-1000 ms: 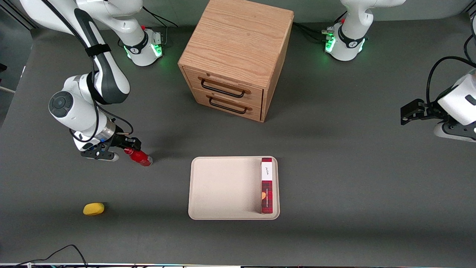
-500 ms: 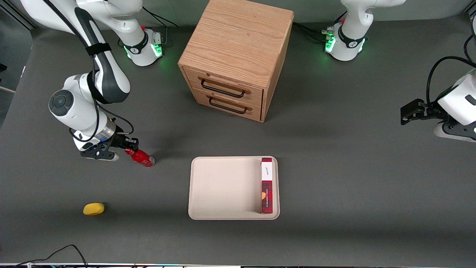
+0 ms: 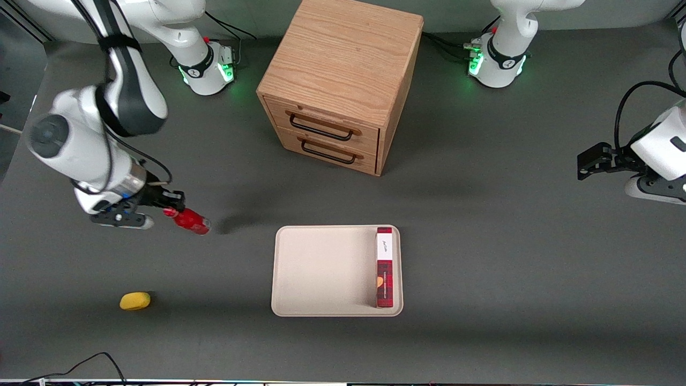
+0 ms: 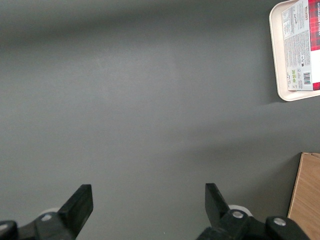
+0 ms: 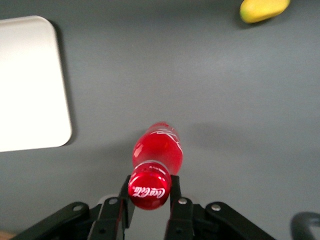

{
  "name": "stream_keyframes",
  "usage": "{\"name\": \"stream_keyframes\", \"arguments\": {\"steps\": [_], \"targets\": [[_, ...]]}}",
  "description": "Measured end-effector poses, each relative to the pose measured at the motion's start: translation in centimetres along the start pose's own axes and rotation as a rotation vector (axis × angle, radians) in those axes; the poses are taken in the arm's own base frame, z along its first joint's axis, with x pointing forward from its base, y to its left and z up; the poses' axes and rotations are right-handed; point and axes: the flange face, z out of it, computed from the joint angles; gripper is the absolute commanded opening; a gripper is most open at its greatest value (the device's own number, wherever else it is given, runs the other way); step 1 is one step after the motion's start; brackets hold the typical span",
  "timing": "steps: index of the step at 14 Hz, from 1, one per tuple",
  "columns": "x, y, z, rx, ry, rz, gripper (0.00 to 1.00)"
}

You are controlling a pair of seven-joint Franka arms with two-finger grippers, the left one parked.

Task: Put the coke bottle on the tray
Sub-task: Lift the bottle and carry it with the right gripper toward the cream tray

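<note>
**Bottle grasped and lifted, tray placement pending**

Coke bottle hangs off the table, tilted, its shadow apart from it on the mat. Gripper is clamped on the neck just under the red cap, one finger each side. It sits toward the working arm's end of the table, well apart from the tray.

Tray holds a red plaid box along the edge nearest the parked arm; the rest of its floor is bare. Yellow oval object lies nearer the front camera than the bottle. Wooden cabinet has both drawers closed.

Progress: pick done, judging by the lift. Left: carry across to the tray, lower, release.
</note>
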Motion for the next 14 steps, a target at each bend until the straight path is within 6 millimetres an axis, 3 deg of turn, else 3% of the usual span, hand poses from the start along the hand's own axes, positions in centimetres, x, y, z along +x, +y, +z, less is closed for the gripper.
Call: {"name": "stream_keyframes", "arguments": {"steps": [3,4,6,7,9,11,14], "targets": [[-0.2,-0.8,-11.2,-0.005,-0.028,-0.016,0.00],[-0.4,-1.5,-13.9,-0.007,-0.041,-0.029,0.00],[-0.5,-4.7,-16.7,0.000,-0.062,-0.042,0.00],[-0.2,-7.1,-16.9,0.012,-0.064,-0.018,0.00],[0.6,-12.0,-15.5,0.044,-0.083,0.058,0.00],[1.5,-16.5,-12.3,0.068,-0.118,0.168,0.00],[3.5,-20.8,-5.6,0.038,-0.117,0.312,0.00]]}}
